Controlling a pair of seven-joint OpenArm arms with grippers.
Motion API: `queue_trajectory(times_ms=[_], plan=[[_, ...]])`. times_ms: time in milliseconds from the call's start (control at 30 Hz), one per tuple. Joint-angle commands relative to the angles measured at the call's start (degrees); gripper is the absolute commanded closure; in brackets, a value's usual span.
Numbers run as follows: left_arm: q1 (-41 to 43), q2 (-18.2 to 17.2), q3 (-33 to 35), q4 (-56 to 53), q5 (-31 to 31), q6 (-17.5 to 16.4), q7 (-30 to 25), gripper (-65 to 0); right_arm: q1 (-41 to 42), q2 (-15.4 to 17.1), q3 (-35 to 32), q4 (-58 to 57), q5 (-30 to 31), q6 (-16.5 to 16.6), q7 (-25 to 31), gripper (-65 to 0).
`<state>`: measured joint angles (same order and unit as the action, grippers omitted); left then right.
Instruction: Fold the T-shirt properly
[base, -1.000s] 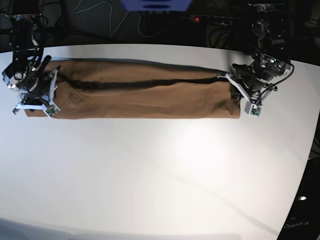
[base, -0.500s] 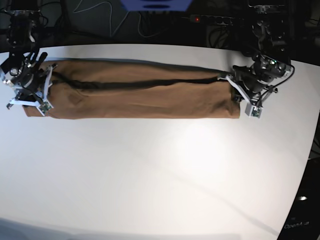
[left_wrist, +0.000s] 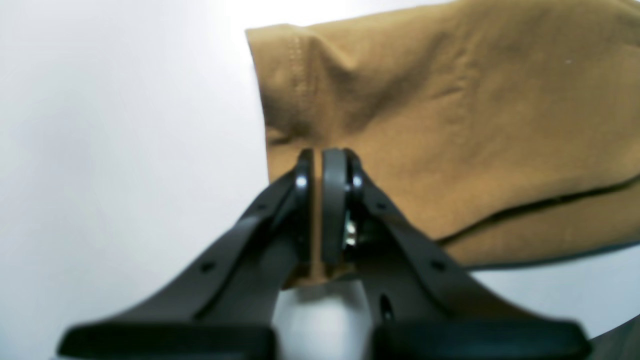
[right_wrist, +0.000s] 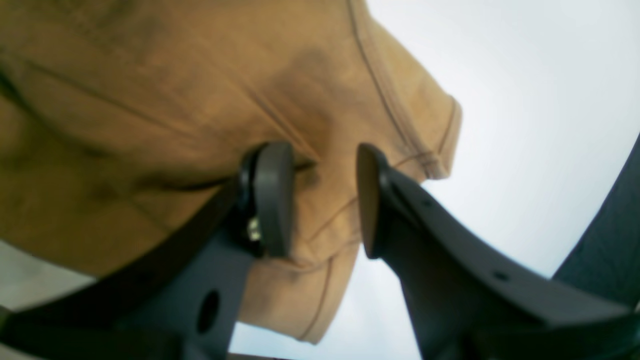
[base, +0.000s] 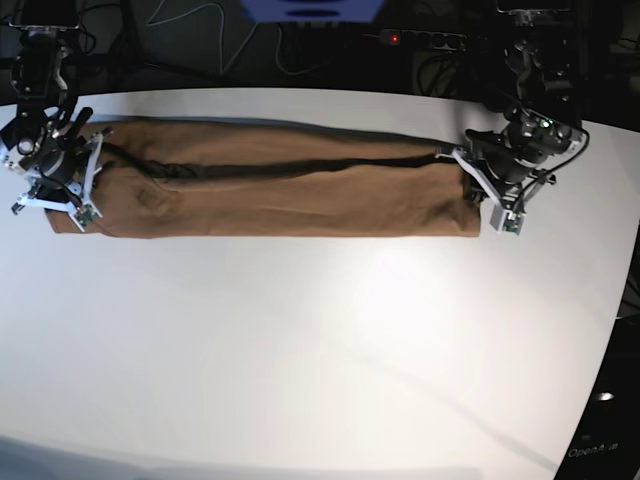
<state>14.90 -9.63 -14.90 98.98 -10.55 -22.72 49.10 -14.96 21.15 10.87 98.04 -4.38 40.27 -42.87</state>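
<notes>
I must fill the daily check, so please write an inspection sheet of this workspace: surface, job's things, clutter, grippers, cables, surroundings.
Surface: white table, bare in front of the garment.
Job's things: tan T-shirt lying as a long narrow band across the far side, a dark fold line along it.
Clutter: nothing seen.
Grippers: left gripper shut on the T-shirt's edge; right gripper at the other end, fingers apart, fabric between them, not pinched.
Cables: loose wires and a power strip behind the table.
Surroundings: dark; little can be told.
</notes>
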Motion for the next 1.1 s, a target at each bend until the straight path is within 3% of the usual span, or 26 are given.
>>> queue_trajectory(times_ms=[0, 333, 1067], plan=[[-0.5, -0.4, -0.2, 0.9, -0.5, -0.3, -0.8, -2.6, 0.3, 0.8, 0.4, 1.2, -0.1, -0.3, 0.3, -21.5], [-0.8, -0.4, -0.1, 0.9, -0.5, -0.3, -0.8, -2.6, -4.2, 0.7, 0.1, 6.8, -0.1, -0.3, 0.3, -21.6], [-0.8, -0.4, -0.2, 0.9, -0.5, -0.3, -0.8, -2.6, -2.6, 0.4, -4.6, 1.3, -0.1, -0.3, 0.7, -21.5]])
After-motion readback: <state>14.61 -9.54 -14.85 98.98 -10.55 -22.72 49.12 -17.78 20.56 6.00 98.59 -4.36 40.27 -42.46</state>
